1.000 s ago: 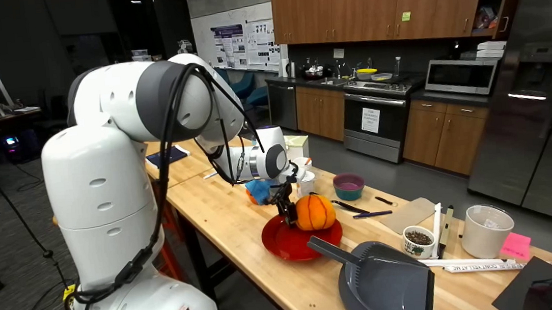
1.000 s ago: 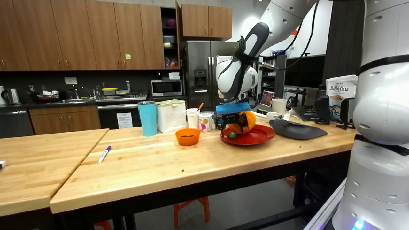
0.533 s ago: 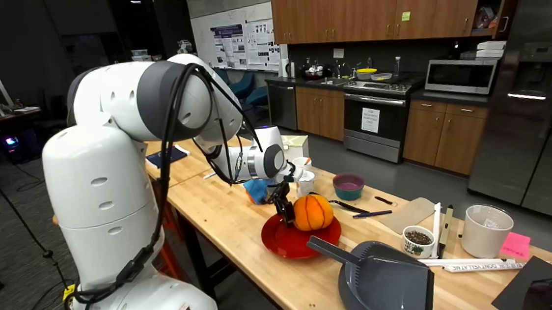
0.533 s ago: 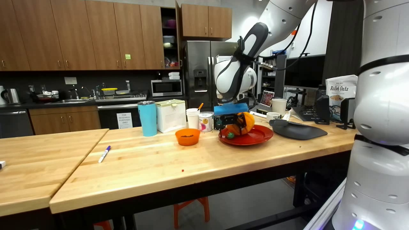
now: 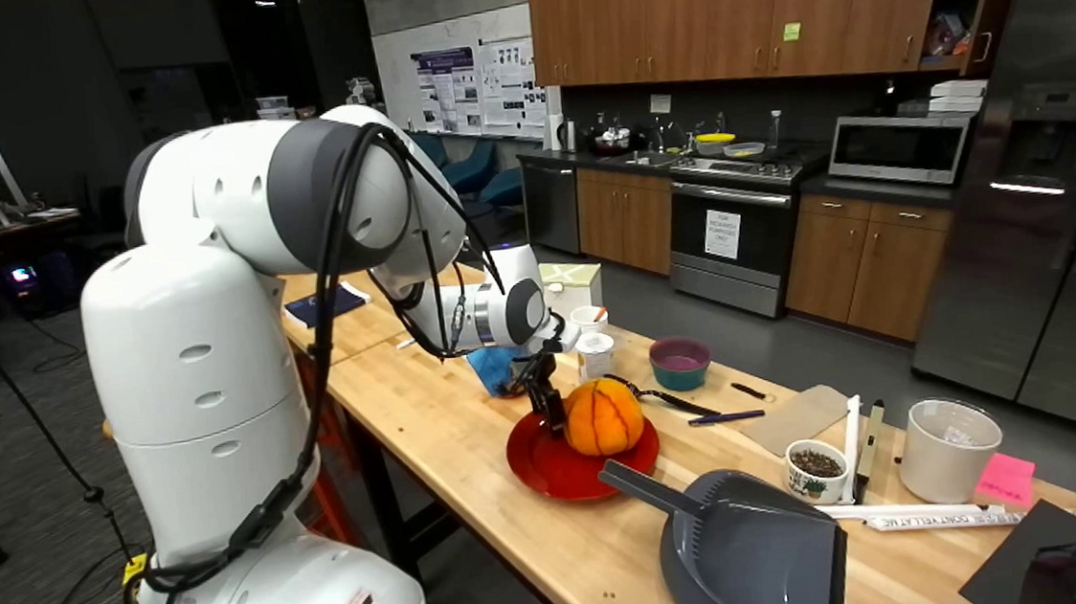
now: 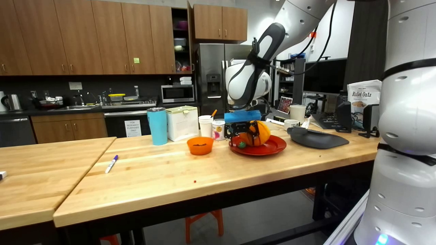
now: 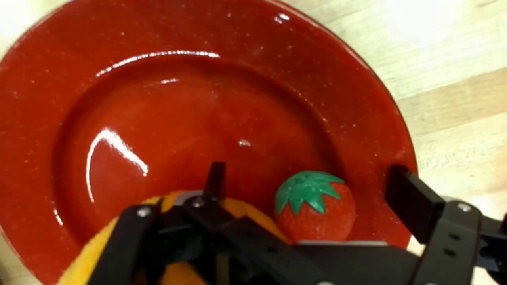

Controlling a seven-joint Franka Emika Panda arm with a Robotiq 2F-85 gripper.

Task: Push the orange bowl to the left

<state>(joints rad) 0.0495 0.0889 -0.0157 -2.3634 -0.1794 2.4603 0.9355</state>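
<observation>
The orange bowl stands upright on the wooden table with small dark bits inside; the blue piece on the wrist seems to hide it in an exterior view. My gripper is open, its fingers low over the red plate, either side of a small red ball with a green leafy top. The ribbed orange ball sits on the plate beside one finger. In an exterior view the gripper is right of the bowl, apart from it; it shows in an exterior view too.
A blue tumbler, a white box, paper cups and a white can stand behind the bowl. A marker lies to its left. A grey dustpan lies beyond the plate.
My gripper, the red plate and the ribbed orange ball have shifted together a little toward the orange bowl. The orange bowl has not moved. The blue wrist piece has tilted in an exterior view.
</observation>
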